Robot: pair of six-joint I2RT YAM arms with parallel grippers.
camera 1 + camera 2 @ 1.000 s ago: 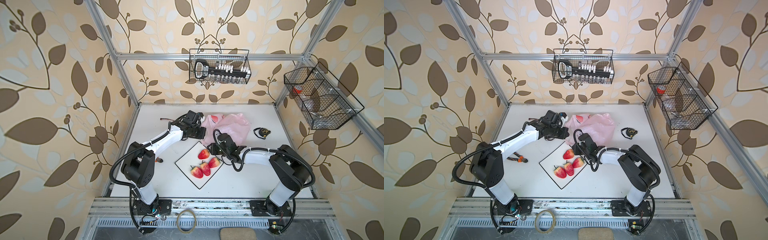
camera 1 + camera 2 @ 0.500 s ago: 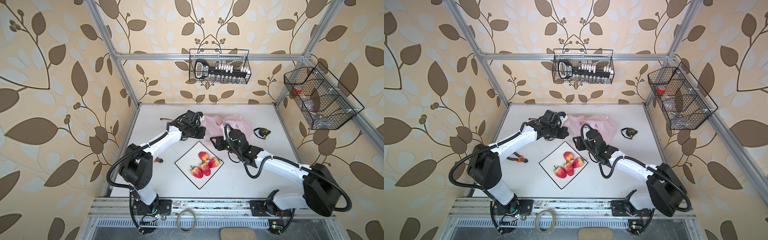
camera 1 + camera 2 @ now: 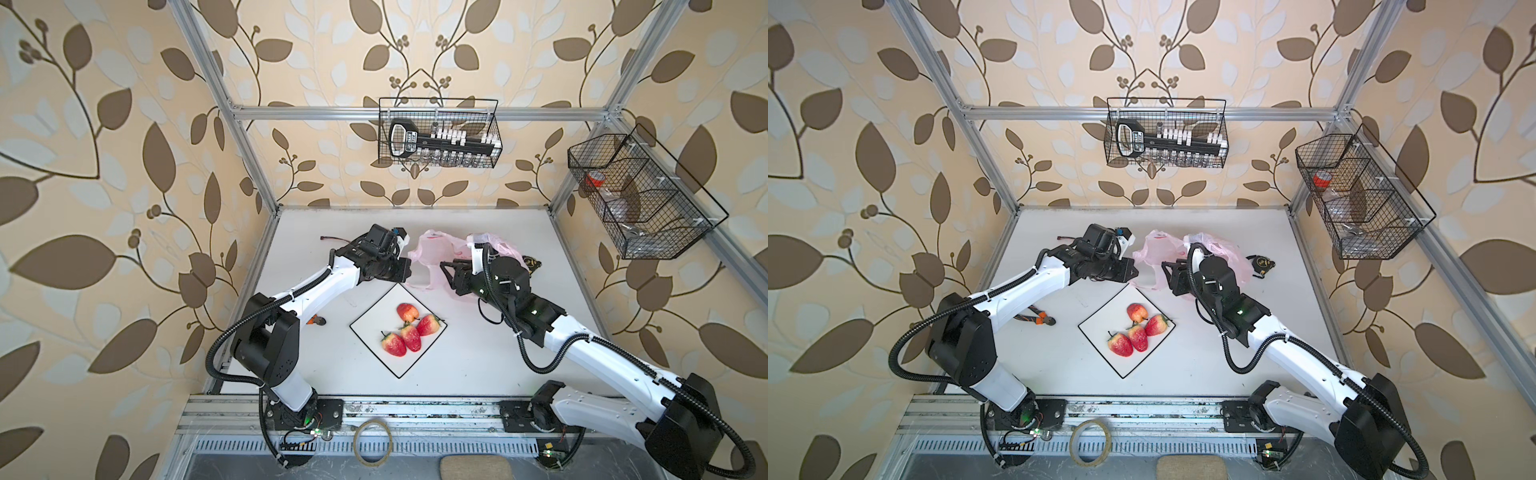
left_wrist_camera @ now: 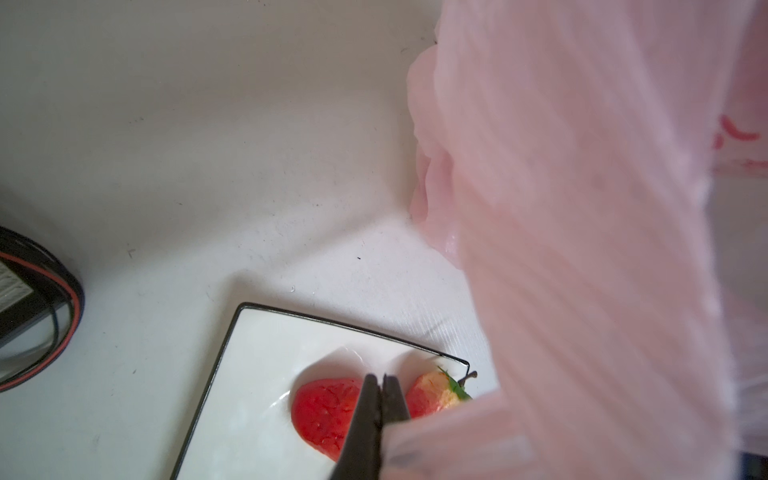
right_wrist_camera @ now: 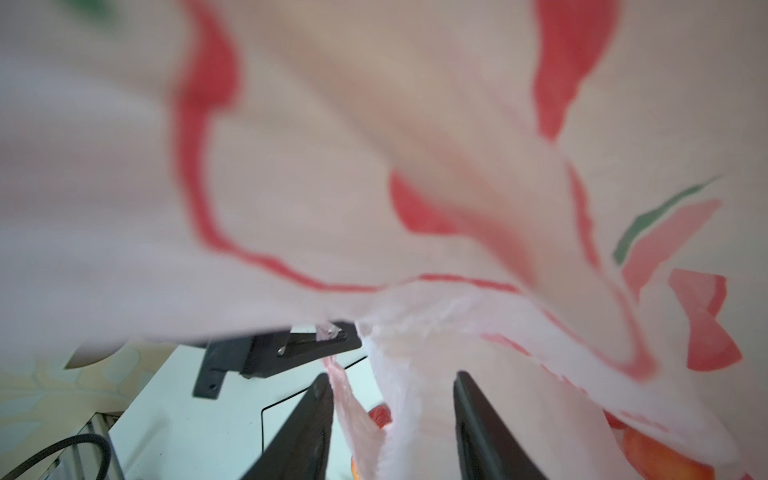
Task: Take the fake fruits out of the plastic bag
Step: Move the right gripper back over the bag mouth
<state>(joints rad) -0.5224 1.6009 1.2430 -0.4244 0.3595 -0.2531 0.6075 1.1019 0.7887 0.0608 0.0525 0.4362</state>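
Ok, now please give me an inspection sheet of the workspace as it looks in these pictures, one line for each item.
Surface: white table, small marks only.
Job's things: four fake fruits on the plate; plastic bag behind it, with red-orange shapes showing through the film, likely more fruit.
Clutter: pliers; tape measure.
Grippers: left gripper shut on the bag's edge; right gripper open, bag film beyond its jaws.
Cables: black conduit loops beside each arm; no snag seen.
Surroundings: two wire baskets on the walls.
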